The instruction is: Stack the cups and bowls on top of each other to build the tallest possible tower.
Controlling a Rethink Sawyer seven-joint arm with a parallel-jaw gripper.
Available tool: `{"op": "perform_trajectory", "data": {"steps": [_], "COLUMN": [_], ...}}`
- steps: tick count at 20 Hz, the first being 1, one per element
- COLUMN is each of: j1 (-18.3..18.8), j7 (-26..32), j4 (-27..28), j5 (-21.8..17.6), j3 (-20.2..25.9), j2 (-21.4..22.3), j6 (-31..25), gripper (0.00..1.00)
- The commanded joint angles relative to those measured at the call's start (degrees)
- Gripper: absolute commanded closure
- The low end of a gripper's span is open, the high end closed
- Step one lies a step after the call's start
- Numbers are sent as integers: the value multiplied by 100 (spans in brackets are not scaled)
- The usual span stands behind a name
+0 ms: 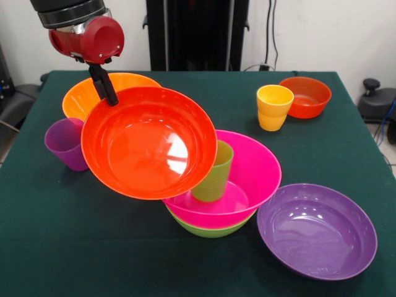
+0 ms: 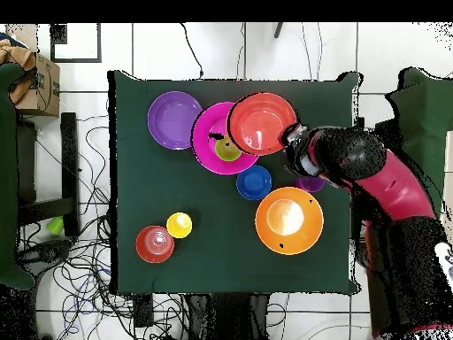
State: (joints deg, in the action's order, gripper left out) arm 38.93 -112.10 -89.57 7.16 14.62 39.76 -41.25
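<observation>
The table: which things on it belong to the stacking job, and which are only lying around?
Job: red-orange bowl in gripper; green cup, pink bowl, lime green bowl; purple bowl, orange bowl, purple cup, yellow cup, small red-orange bowl, blue bowl.

Lying around: nothing.

The red and black arm comes down into the front view from the upper left, its black wrist band above a rounded red housing. From that housing the end effector (image 1: 106,93) hangs as a thin black pair of fingers (image 1: 102,83), slanting slightly to the right as they descend. The fingers stand close together, pinched on the upper left rim of the large red-orange bowl (image 1: 148,143), which they hold tilted above the table. In the overhead view the arm reaches in from the right, its red forearm angled up-left and the end effector (image 2: 290,135) at the bowl's right edge
</observation>
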Motion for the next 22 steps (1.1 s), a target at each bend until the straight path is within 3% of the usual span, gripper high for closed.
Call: {"op": "perform_trajectory", "data": {"steps": [1, 16, 22], "j1": [-116, -18, -149], "j7": [240, 369, 58], "j4": [-149, -65, -232], "j5": [-304, -334, -92], "j3": [340, 384, 389], "j2": [-39, -109, 228], "j6": [-77, -180, -438], "gripper": [100, 100, 100]}}
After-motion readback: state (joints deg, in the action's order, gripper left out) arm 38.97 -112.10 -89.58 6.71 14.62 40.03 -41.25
